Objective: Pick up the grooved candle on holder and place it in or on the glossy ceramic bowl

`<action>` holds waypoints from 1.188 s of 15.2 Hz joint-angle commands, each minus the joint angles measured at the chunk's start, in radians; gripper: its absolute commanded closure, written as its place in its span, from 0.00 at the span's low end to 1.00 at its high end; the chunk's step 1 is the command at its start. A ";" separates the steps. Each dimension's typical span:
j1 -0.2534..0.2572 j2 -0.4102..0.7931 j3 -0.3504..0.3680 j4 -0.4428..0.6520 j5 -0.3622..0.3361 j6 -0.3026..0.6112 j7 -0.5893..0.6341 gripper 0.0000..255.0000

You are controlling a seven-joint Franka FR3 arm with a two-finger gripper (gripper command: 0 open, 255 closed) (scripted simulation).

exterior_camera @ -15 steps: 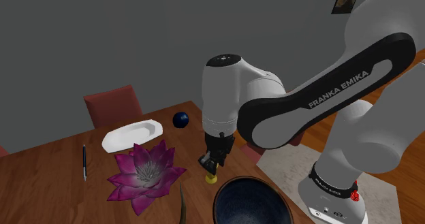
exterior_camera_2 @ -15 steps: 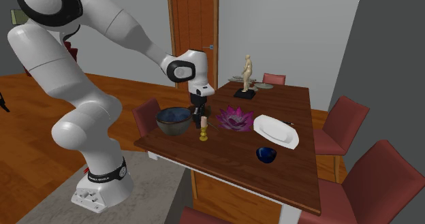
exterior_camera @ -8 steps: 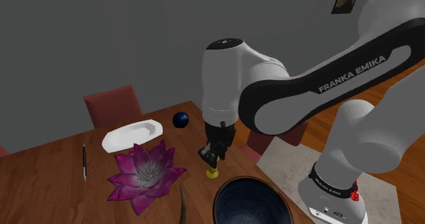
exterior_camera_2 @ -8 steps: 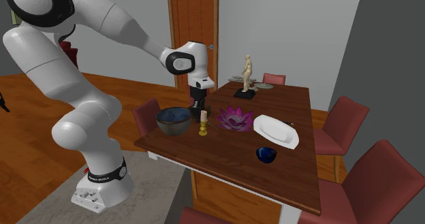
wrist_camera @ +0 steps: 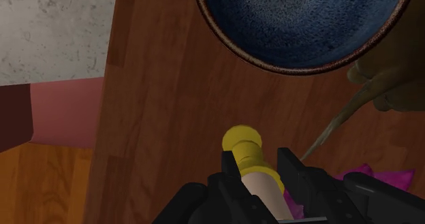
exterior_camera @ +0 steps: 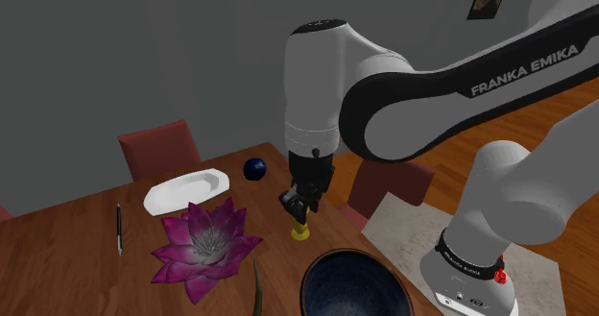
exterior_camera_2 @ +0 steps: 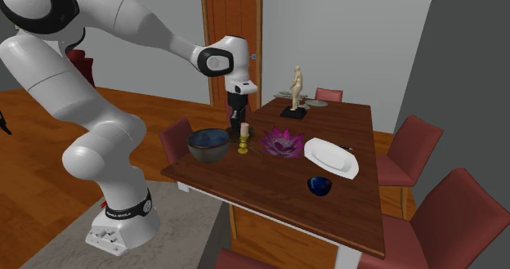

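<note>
Over the worktop [exterior_camera: 77,266], shoulder view: gripper [exterior_camera: 300,211] was clamped on candle [exterior_camera: 300,231], holder end down, near dark blue bowl [exterior_camera: 353,285] and purple flower [exterior_camera: 203,242].
Second exterior view: candle [exterior_camera_2: 243,138] hung in gripper [exterior_camera_2: 243,128], between bowl [exterior_camera_2: 208,145] and flower [exterior_camera_2: 282,142].
Wrist view: fingers [wrist_camera: 291,169] gripped pale candle [wrist_camera: 244,146]; yellow holder end pointed toward bowl [wrist_camera: 300,18].

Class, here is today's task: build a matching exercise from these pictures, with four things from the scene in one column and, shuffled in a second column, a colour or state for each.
Things:
1. candle on holder
2. large bowl
3. flower
4. shallow dish

Descriptions:
A. white
B. purple
C. dark blue inside, brown rim
D. clasped between the fingers

Pairs: 1-D, 2-C, 3-B, 4-A
</note>
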 commanded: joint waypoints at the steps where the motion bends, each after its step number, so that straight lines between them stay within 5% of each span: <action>1: 0.001 -0.013 -0.007 0.017 -0.001 -0.030 -0.002 1.00; 18: -0.006 -0.061 -0.057 0.205 -0.026 -0.266 -0.004 1.00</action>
